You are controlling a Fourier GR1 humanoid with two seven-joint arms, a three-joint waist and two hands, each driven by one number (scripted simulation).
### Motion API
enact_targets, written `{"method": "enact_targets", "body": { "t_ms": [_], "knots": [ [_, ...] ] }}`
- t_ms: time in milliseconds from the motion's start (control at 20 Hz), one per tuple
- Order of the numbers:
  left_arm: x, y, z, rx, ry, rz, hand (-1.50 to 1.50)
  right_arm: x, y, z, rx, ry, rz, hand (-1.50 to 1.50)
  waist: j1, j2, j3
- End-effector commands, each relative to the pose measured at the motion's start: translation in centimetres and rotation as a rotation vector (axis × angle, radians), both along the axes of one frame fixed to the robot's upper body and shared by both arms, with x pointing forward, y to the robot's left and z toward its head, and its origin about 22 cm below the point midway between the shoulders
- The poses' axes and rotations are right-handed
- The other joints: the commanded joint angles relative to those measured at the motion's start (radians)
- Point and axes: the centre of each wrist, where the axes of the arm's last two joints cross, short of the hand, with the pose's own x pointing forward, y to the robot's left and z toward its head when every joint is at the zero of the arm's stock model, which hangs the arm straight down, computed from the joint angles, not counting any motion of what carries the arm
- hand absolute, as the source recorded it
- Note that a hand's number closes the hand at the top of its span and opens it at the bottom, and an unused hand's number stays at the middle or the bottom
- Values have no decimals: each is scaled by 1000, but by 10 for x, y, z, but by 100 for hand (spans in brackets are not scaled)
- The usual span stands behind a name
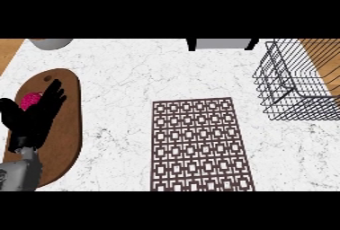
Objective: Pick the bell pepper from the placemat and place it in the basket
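Note:
A magenta object (29,99) lies on the brown oval wooden board (66,130) at the counter's left, and my hand hides most of it. My left hand (34,117) is held over it, fingers straight and spread toward the far side, thumb out to the left. Whether the hand touches the object cannot be seen. The brown patterned placemat (199,143) in the middle has nothing on it. The black wire basket (292,81) stands at the far right with nothing in it. My right hand does not show.
A grey round vessel (50,42) sits at the far left edge. A grey box with black sides (222,43) stands at the far middle edge. White marble counter lies between the board, the placemat and the basket.

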Motion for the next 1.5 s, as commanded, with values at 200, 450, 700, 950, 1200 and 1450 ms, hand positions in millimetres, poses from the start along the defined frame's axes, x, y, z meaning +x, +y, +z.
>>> {"method": "enact_targets", "body": {
  "t_ms": [200, 450, 700, 950, 1200, 1450],
  "knots": [
    [8, -2, 8, -3, -24, -7, 0, 3, -20, 82, 74, -206, -162, 150, 2, 5, -2],
    [5, -12, -3, -12, -10, -25, 0, 18, -18, 84, 101, -265, -245, 150, 25, 12, -3],
    [10, -20, 6, -3, -27, -57, 0, 33, -22, 91, 113, -309, -324, 150, 38, 15, -3],
    [13, -19, 9, -2, -26, -47, 0, 66, -32, 92, 10, -358, -490, 150, 41, 14, -3],
    [4, -15, 1, -2, -7, -63, 0, 108, -52, 110, -21, -367, -588, 150, 46, 11, -2],
    [14, 4, 7, -6, -11, -36, 0, 167, -83, 136, -40, -331, -591, 150, 30, 8, 1]
  ]
}}
